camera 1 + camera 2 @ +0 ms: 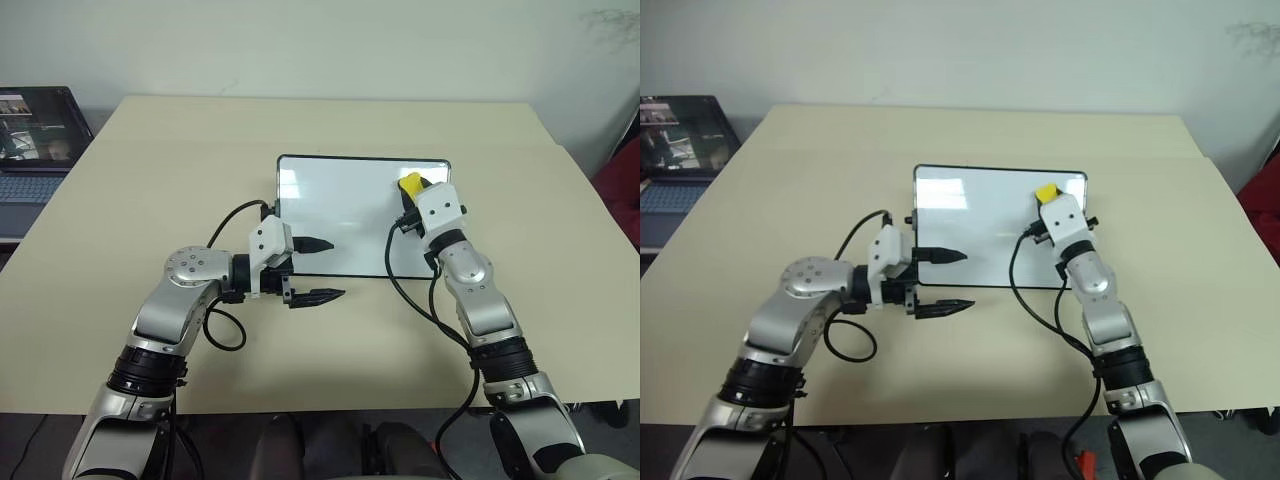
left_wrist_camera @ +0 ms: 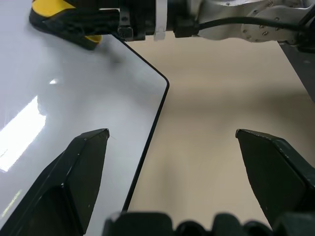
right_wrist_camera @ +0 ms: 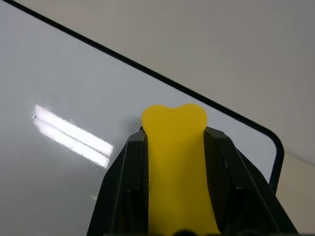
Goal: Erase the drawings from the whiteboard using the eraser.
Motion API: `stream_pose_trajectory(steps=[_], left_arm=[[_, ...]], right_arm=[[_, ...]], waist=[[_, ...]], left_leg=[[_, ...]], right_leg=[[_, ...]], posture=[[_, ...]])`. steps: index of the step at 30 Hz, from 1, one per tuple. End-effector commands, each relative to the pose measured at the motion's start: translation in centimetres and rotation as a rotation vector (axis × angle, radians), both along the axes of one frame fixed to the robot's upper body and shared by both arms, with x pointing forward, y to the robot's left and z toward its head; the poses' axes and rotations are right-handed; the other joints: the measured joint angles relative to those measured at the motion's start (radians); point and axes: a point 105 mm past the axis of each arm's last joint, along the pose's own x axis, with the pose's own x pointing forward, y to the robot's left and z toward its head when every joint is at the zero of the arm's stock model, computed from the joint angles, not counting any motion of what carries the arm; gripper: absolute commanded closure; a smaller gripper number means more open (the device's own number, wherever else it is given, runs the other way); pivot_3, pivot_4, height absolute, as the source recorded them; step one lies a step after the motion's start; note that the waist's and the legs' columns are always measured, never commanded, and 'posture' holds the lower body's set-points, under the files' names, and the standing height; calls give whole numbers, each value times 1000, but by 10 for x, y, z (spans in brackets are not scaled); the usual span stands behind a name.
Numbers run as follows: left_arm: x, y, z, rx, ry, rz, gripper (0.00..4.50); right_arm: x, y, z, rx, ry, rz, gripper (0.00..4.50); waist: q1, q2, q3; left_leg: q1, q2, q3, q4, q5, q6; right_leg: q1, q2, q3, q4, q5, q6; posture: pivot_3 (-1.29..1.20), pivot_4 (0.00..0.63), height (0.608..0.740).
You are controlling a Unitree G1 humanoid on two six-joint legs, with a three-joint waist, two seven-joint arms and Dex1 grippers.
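Pinching eraser point(image 3: 176, 162), right gripper point(image 1: 412, 190) over whiteboard point(image 1: 340, 215); left gripper point(image 1: 322, 270) spread

**Even indoor light, glare on the board**

Soft, bright light falls from overhead. The glossy whiteboard point(image 1: 340, 215) carries streaks of white glare. Faint shadows lie on the bench point(image 1: 330, 130). In the left wrist view, the dark part at the bottom edge is blurred

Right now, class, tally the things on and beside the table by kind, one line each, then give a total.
Whiteboard: 1
Eraser, yellow: 1
Laptop: 1
Table: 1
Grippers: 2, left gripper and right gripper
Total: 6
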Motion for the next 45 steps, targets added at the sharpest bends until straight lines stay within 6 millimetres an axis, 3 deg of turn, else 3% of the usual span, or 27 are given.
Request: stream_pose_trajectory(steps=[1,8,12,15,18,22,28,32,36,41,45], left_arm=[[-2,-2,5,-8,-33,-20,0],[-3,-2,3,-8,-30,-15,0],[-3,-3,3,-10,-31,-13,0],[-2,-4,4,-13,-32,-11,0],[-2,-6,5,-18,-37,-6,0],[1,-7,10,-53,-54,27,0],[-4,-13,10,-78,-60,26,0],[-18,-13,7,-75,-33,-23,0],[-21,-16,13,-93,-47,-64,0],[-27,-23,19,-108,-31,-150,0],[-30,-30,20,-95,-27,-201,0]], right_arm=[[-3,9,-13,-8,36,38,3308],[-26,58,-53,-36,156,218,3308],[-34,73,-61,-53,184,283,3308],[-36,75,-53,-54,154,287,3309],[-37,70,-27,-25,84,278,3309],[-48,47,19,8,-1,233,3309],[-65,-3,36,-14,31,104,3309],[-84,-45,32,12,129,-5,3311],[-94,-83,13,22,255,-115,3318],[-95,-102,-19,40,398,-165,3318],[-94,-108,-31,51,469,-181,3318]], waist=[[-1,0,0],[-9,0,0],[-8,0,0],[-6,0,0],[-4,0,0],[2,0,0],[5,0,0],[4,0,0],[4,0,0],[-1,0,0],[0,0,0]], left_leg=[[0,0,0,0,0,0],[2,0,-1,0,0,0],[2,0,-2,1,0,0],[2,0,-2,2,0,0],[2,0,-2,1,0,0],[-1,0,-2,1,0,0],[-1,0,-1,1,0,0],[-1,0,-1,0,0,0],[-1,0,-1,0,0,0],[0,-1,-1,0,0,0],[0,-1,-1,0,0,0]], right_leg=[[0,0,0,0,0,0],[2,0,0,1,0,0],[2,0,-1,3,0,0],[3,0,-2,3,0,0],[2,0,-2,3,0,0],[0,0,-2,2,0,0],[0,0,-2,-1,0,1],[0,0,-1,-1,0,1],[1,0,-2,-1,0,1],[1,0,-1,0,0,1],[1,0,-1,-1,0,1]], posture=[[0,150,740],[0,150,740],[0,150,740],[0,150,740],[0,150,740],[0,150,740],[0,150,740],[0,150,740],[0,150,740],[0,150,740],[0,150,740]])
